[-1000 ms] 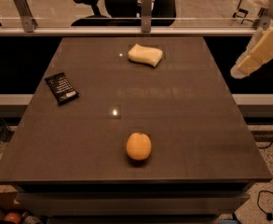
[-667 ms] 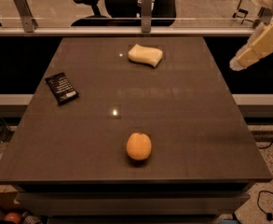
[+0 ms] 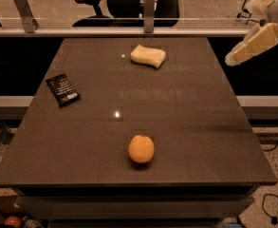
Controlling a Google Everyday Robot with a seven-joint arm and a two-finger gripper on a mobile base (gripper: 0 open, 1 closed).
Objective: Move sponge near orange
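Well, the gripper [image 3: 233,57] hung beyond the table's [image 3: 209,127] far right corner; it was open. The sponge [image 3: 148,56] lay to its left by the far edge, lengthwise along it, and the orange [image 3: 141,148] sat near the front edge.

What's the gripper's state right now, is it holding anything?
Gripper: in the air beyond the right edge of the table, well apart from the sponge, which lies on the table; it is open.

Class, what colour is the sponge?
The sponge is pale yellow, camera view; pincer hangs right of the table.
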